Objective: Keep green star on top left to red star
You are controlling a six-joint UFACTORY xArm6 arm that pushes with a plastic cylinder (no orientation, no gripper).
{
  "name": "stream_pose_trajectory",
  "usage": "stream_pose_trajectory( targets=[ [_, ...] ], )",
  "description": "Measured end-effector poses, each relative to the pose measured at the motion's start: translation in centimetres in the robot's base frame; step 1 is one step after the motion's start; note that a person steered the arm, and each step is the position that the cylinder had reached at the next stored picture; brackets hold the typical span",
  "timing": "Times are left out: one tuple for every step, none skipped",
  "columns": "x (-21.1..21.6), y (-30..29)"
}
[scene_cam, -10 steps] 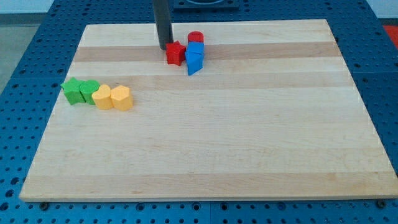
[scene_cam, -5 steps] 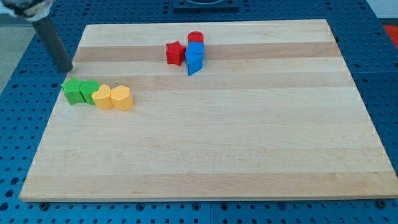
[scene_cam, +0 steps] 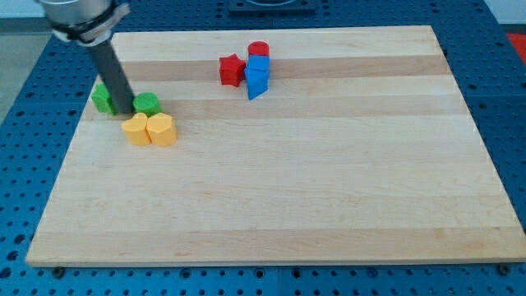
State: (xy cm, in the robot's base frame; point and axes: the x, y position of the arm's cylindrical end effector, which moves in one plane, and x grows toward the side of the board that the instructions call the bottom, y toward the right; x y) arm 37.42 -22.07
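My tip (scene_cam: 125, 111) is moving between two green blocks (scene_cam: 102, 99) (scene_cam: 148, 104), touching both, rod leaning toward the view's top-left.

two green blocks (scene_cam: 102, 99) (scene_cam: 148, 104), two yellow (scene_cam: 136, 129) (scene_cam: 162, 129), two red (one star) (scene_cam: 232, 69) (scene_cam: 259, 50), two blue (scene_cam: 260, 65) (scene_cam: 256, 83)

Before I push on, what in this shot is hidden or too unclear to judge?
- Left green block: the rod covers its right side in the camera view, so its shape is unclear.
- My tip: contact with either green block cannot be made out.
- Red cylinder: lower part hidden by the blue blocks.
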Motion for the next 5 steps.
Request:
stream_pose_trajectory(
  targets=[
    [1.2, -1.1],
    [4.0, -5.7],
    [4.8, -8.3],
    [2.7, -7.9],
    [-0.8, -5.5]
  ],
)
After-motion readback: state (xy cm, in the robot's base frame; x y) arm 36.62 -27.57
